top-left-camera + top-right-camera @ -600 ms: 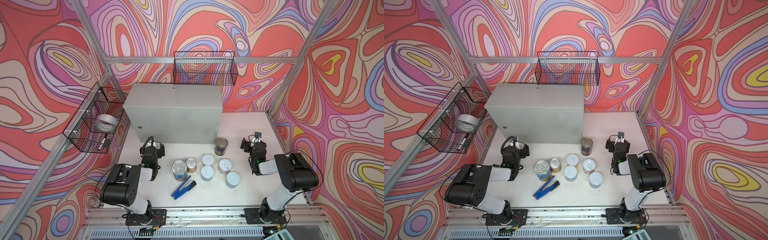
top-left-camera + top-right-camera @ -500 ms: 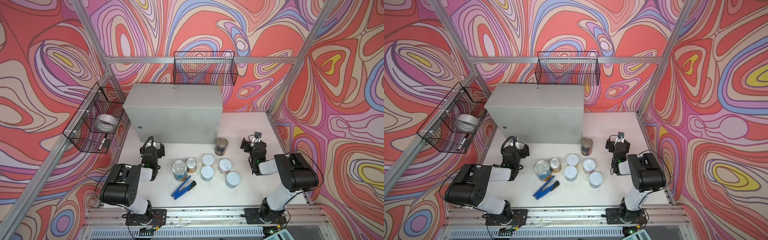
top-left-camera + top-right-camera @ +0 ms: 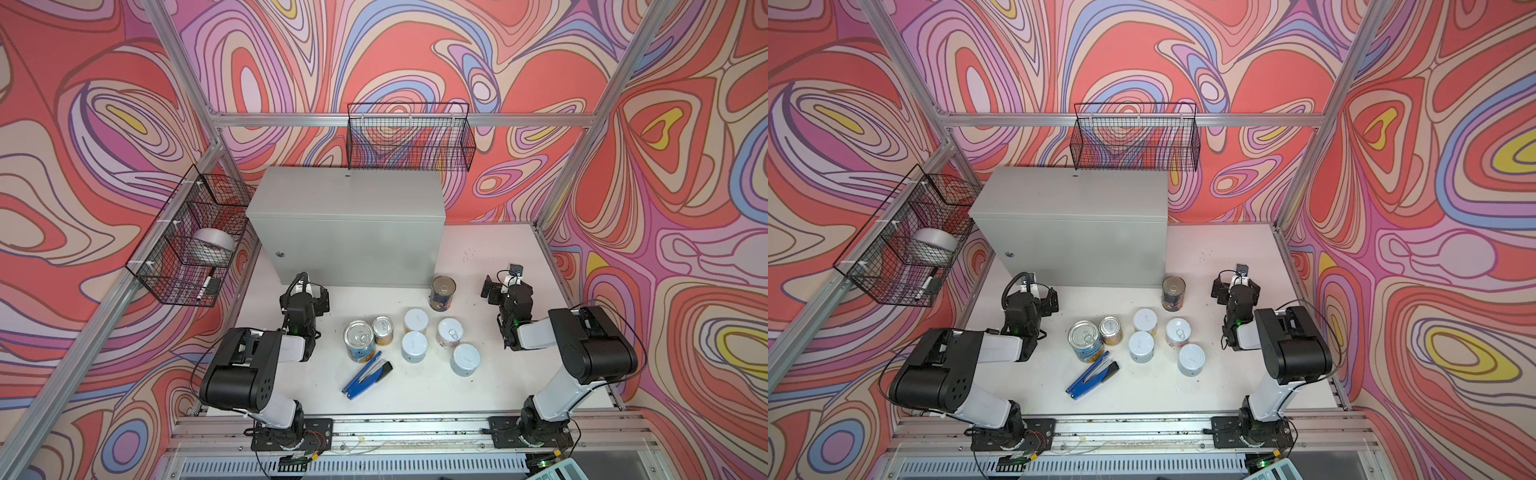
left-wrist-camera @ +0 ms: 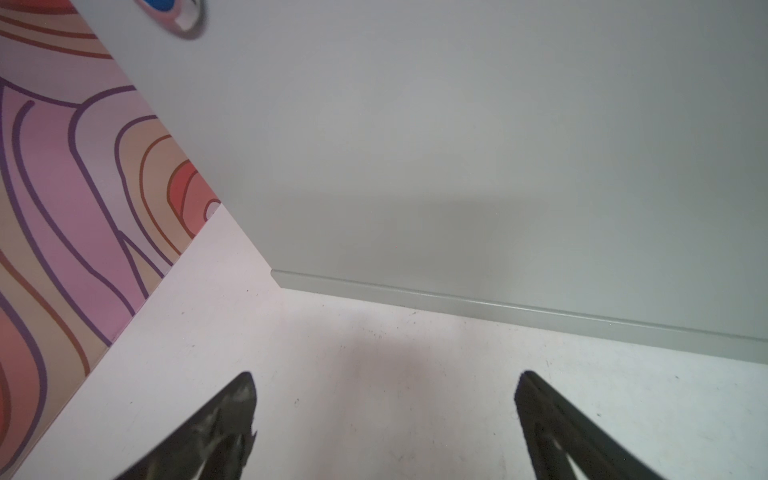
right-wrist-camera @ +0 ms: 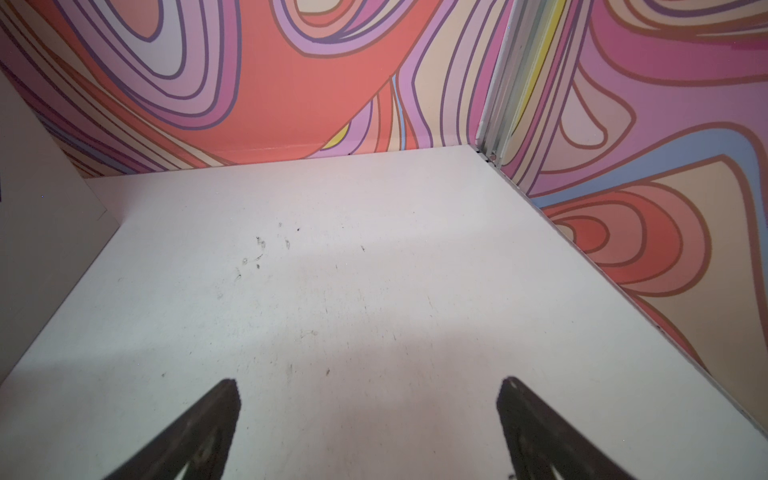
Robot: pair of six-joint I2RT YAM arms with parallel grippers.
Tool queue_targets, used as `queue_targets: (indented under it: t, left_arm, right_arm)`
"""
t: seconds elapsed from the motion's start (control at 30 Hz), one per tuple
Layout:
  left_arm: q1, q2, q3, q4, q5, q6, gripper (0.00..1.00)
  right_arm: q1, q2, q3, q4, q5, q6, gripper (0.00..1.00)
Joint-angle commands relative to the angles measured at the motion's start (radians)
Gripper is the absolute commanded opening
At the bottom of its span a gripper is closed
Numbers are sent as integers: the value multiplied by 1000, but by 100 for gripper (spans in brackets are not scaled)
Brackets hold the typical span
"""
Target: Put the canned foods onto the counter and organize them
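1. Canned foods: seven tins, all upright on the tabletop (image 3: 490, 249) in front of the counter (image 3: 345, 195). None on its flat top yet.
2. Tall dark-labelled tin (image 3: 443, 293): just before the counter's front right corner, apart from the other tins.
3. Further out from the counter front: wide blue-labelled tin (image 3: 360, 341) close against the small yellow-orange tin (image 3: 382, 330); contact cannot be told. Four white-lidded tins (image 3: 416, 322) clustered beside them, toward the counter's right end.
4. Blue stapler (image 3: 365, 376): furthest from the counter, just beside the wide tin. To be left alone.
5. Left gripper (image 4: 384, 382): low, facing the counter's front near the lock (image 4: 174, 16), fingers spread wide, nothing between them.
6. Right gripper (image 5: 370, 386): off the counter's right end, fingers released, only bare tabletop between them.
7. Step in hand, as judged: first reach. Best start is probably the lone tall tin with the right arm, since no neighbours crowd it.
8. Method: straddle the tin body below the rim, close at mid-label, lift straight up above the counter's top edge before moving in. Set down at the back of the top, keeping the front free for later rows.
9. Risk: tight cluster, so take outer tins first to avoid tipping neighbours.
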Motion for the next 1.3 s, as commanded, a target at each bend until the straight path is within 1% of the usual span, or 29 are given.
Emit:
queue_targets:
  t: [0.0, 0.27, 0.4, 0.47, 0.5, 0.6, 0.67, 0.77, 0.93, 1.03, 1.13, 1.27]
  left_arm:
    - [5, 7, -6, 44, 5, 0, 100]
    - [5, 6, -6, 44, 5, 0, 100]
    - [5, 6, -5, 44, 5, 0, 100]
    - [5, 7, -6, 44, 5, 0, 100]
    - [5, 7, -6, 44, 6, 0, 100]
    - [5, 8, -6, 44, 6, -1, 100]
    - [5, 6, -6, 44, 6, 0, 100]
    - [5, 7, -6, 44, 5, 0, 100]
    - [5, 7, -6, 44, 5, 0, 100]
    - [5, 6, -6, 44, 5, 0, 100]
    - [5, 8, -4, 42, 5, 0, 100]
    - [5, 7, -4, 41, 6, -1, 100]
  right_arm:
    - [-2, 11, 14, 0, -2, 6, 99]
    - [-3, 10, 14, -2, -4, 8, 99]
    - [0, -12, 3, 14, 31, 6, 99]
    - [0, -71, 8, -54, 40, 10, 98]
    - [1, -96, 14, -82, 64, 12, 98]
    - [3, -213, 60, -265, 178, 72, 98]
    - [2, -266, 86, -338, 189, 96, 98]
    - [2, -322, 171, -546, 155, 126, 98]
    - [3, -395, 247, -761, 89, 173, 98]
    - [3, -450, 271, -866, 2, 214, 98]
    - [3, -498, 277, -926, -88, 259, 98]
    - [10, -520, 311, -1018, -233, 277, 99]
